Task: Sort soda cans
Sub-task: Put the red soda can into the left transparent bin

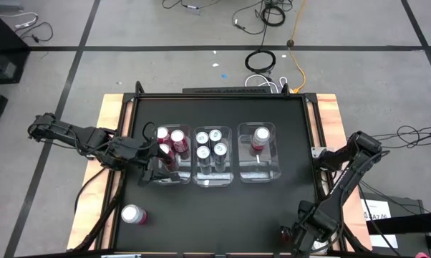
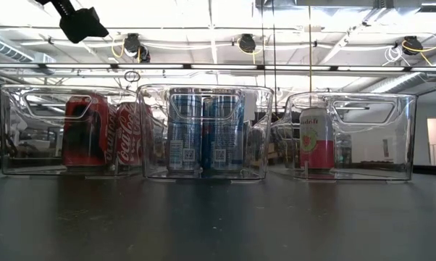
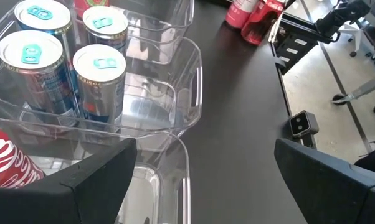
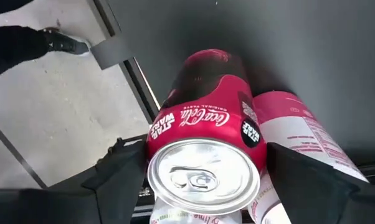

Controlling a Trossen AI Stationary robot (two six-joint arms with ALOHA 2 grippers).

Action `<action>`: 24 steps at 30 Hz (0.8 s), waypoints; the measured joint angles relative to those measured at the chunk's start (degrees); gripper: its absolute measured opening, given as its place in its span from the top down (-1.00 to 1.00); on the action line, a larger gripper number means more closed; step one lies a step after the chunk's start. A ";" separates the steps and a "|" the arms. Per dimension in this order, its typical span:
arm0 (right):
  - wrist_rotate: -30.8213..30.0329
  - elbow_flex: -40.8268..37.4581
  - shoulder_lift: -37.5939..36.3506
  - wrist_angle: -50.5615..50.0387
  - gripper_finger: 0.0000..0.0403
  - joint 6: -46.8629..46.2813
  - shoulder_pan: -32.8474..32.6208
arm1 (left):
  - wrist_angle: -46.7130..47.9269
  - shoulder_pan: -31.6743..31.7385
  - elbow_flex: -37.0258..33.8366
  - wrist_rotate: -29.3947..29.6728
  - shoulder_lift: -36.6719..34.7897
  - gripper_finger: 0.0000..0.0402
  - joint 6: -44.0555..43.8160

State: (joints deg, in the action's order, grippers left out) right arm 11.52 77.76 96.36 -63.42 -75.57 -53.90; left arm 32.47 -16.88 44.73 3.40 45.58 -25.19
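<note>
At the lower right of the high view, the right gripper [image 4: 203,186] has its fingers spread on either side of a red cola can [image 4: 203,143], with a pink can [image 4: 303,140] touching beside it. The left gripper [image 1: 152,166], jaws spread and empty, hovers over the left bin [image 1: 174,180] holding red cans [image 1: 172,141].

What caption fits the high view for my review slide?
Left end effector open over the red-can bin; right end effector at table's near edge; several cans unsorted.
</note>
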 joint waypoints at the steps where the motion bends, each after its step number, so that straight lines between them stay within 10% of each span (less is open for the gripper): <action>1: -0.72 0.02 0.00 -0.37 -0.55 0.11 -0.22 | 0.00 0.00 0.00 0.00 0.00 -0.93 -0.01; 24: -6.26 0.06 4.42 -3.30 -0.56 13.09 0.87 | -0.20 0.00 0.00 0.00 0.00 -0.93 -1.48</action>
State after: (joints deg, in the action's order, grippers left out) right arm 5.25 77.82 100.77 -66.72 -62.48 -53.03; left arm 32.27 -16.88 44.73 3.40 45.58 -26.68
